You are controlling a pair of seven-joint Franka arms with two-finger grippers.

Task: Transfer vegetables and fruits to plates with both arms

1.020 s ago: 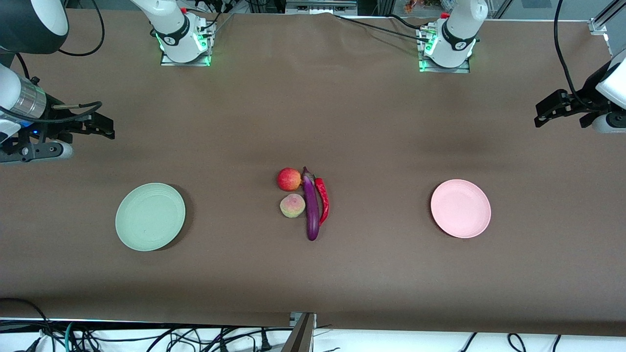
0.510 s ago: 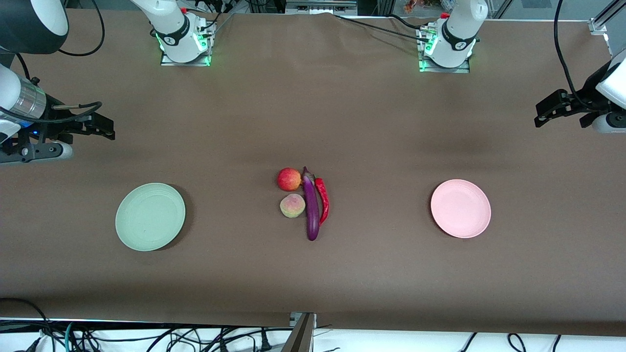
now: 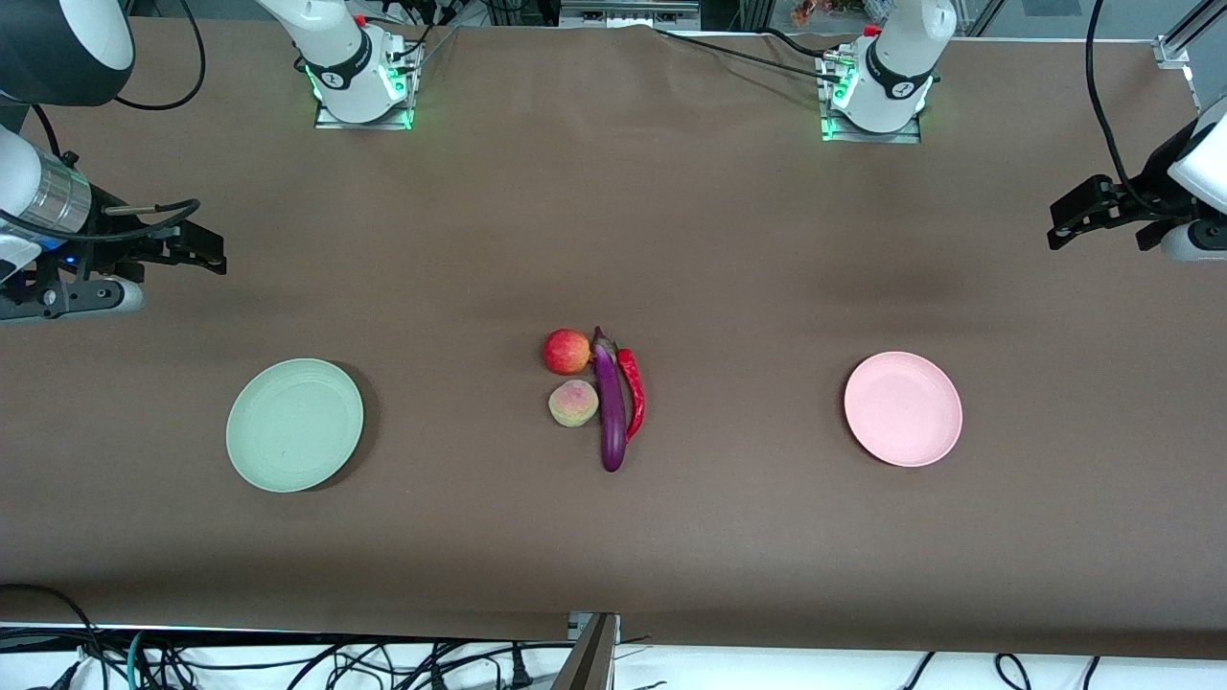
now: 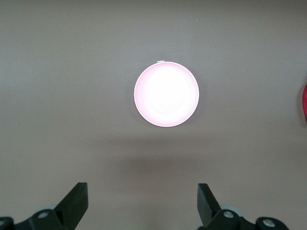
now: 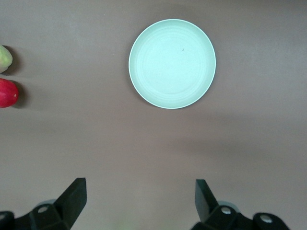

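At the table's middle lie a round red fruit point(image 3: 566, 351), a yellow-green peach point(image 3: 573, 403) nearer the front camera, a long purple eggplant point(image 3: 611, 406) beside both, and a red chili pepper point(image 3: 633, 390) against the eggplant. The mint green plate point(image 3: 294, 425) sits toward the right arm's end, the pink plate point(image 3: 903, 408) toward the left arm's end. My right gripper point(image 3: 199, 249) hangs open and empty above the table's end; its wrist view shows the green plate point(image 5: 172, 63), red fruit point(image 5: 7, 93) and peach point(image 5: 4, 58). My left gripper point(image 3: 1076, 218) hangs open and empty likewise, looking at the pink plate point(image 4: 166, 94).
The brown table cover point(image 3: 729, 240) stretches bare between the arm bases point(image 3: 359, 86) point(image 3: 877, 96) and the produce. Cables point(image 3: 288, 661) lie along the table's edge nearest the front camera. A sliver of red chili point(image 4: 304, 98) shows at the left wrist view's border.
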